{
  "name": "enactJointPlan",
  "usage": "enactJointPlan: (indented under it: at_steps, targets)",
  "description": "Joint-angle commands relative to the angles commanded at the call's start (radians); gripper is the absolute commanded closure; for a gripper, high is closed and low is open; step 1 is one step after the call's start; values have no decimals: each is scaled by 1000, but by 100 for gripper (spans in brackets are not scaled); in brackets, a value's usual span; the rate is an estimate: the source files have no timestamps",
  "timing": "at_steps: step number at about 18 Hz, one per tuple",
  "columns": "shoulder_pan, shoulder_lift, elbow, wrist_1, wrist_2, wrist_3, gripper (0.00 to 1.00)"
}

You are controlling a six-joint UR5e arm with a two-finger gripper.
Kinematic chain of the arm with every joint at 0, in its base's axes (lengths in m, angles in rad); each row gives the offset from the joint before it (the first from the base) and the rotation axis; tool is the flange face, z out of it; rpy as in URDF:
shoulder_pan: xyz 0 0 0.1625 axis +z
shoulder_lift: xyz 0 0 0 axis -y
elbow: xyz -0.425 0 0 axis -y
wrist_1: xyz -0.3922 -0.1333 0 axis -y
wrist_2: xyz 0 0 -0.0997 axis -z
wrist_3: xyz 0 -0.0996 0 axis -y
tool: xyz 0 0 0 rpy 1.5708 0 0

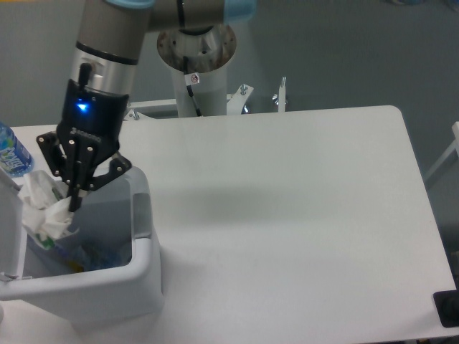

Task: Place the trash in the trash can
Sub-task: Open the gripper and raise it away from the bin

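The trash can (107, 281) is a boxy white bin at the table's front left, with its lid (8, 222) swung open at the left edge. My gripper (72, 202) hangs over the bin's back left opening, its fingers drawn together on the crumpled white paper wad (43, 206). The wad hangs above the rim, over the bin's opening. A clear bluish squashed plastic bottle (90, 254) lies inside the bin below it, partly hidden by the walls.
A blue-labelled water bottle (10, 152) stands at the far left behind the bin. The white table (287, 215) stretches to the right. The arm's base post (197, 79) stands behind the table's back edge.
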Motion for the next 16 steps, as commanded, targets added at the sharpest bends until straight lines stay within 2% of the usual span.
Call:
enactJointPlan:
  at_steps: [4, 10, 13, 16]
  targets:
    - [72, -6, 55, 0, 6, 8, 0]
    - [271, -29, 103, 2, 12, 24, 0]
    - [353, -44, 104, -2, 27, 93, 0]
    - [396, -51, 92, -6, 205, 240, 0]
